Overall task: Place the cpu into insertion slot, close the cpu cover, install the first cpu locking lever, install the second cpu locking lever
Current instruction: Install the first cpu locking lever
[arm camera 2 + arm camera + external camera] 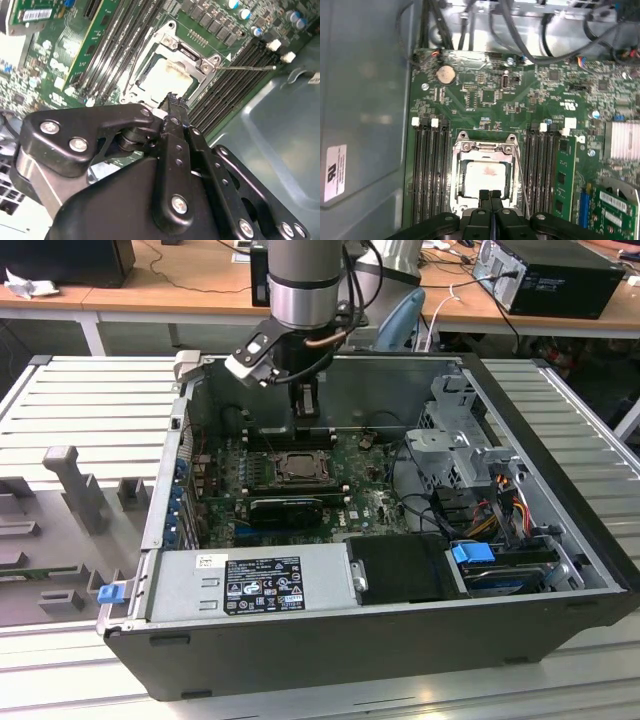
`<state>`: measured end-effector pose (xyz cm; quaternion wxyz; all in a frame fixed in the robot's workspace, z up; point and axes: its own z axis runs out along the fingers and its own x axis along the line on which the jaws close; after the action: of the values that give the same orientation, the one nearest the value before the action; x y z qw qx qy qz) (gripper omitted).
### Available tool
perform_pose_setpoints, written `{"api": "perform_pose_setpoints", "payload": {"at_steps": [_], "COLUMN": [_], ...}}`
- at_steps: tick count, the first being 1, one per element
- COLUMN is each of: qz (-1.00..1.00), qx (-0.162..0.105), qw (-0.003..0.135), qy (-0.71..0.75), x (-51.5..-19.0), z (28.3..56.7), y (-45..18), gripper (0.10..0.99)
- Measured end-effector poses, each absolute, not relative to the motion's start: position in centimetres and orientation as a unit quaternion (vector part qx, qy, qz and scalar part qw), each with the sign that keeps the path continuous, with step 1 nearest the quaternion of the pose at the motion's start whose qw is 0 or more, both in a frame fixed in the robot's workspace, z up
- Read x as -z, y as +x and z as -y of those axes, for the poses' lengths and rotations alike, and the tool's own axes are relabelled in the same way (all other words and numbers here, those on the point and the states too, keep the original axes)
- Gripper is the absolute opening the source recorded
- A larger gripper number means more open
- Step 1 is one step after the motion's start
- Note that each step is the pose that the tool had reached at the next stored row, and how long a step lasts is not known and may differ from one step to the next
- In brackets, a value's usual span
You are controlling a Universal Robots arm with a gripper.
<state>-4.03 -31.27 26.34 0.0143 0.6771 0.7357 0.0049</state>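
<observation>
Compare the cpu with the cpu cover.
The cpu is a solid pale square; the cpu cover is an open frame with a large window. The cpu sits inside that window; the cpu cover rings it and reaches wider. Both are silvery metal and lie flat.

Computer case (pixel 350 645) on slatted table (pixel 90 390)

The exterior view looks down from high and well back onto the whole open computer case (pixel 330 640). Both wrist views sit just behind the tool (pixel 490 194), looking steeply down at close range from different sides; all three share the insertion slot (pixel 298 467) and surrounding motherboard (pixel 485 95)
</observation>
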Motion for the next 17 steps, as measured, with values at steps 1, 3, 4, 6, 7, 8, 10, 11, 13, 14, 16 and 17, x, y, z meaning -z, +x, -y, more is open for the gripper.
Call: {"api": "perform_pose_setpoints", "payload": {"at_steps": [1, 3, 4, 6, 7, 8, 10, 11, 13, 14, 16, 17], "qz": [-0.749, -0.764, -0.771, -0.783, -0.787, -0.792, -0.798, -0.802, -0.809, -0.811, -0.817, -0.819], "qx": [-0.005, -0.005, -0.006, -0.006, -0.006, -0.006, -0.006, -0.006, -0.006, -0.007, -0.007, -0.007], "qw": [0.014, 0.014, 0.014, 0.014, 0.014, 0.014, 0.014, 0.014, 0.014, 0.014, 0.014, 0.014], "qy": [0.662, 0.645, 0.637, 0.622, 0.616, 0.61, 0.603, 0.597, 0.588, 0.585, 0.576, 0.573], "x": [-26.34, -26.34, -26.34, -26.34, -26.34, -26.34, -26.34, -26.34, -26.34, -26.34, -26.34, -26.34], "z": [31.27, 31.27, 31.27, 31.27, 31.27, 31.27, 31.27, 31.27, 31.27, 31.27, 31.27, 31.27], "y": [-4.03, -4.03, -4.03, -4.03, -4.03, -4.03, -4.03, -4.03, -4.03, -4.03, -4.03, -4.03], "gripper": [0.106, 0.106, 0.106, 0.106, 0.106, 0.106, 0.106, 0.106, 0.106, 0.106, 0.106, 0.106]}}
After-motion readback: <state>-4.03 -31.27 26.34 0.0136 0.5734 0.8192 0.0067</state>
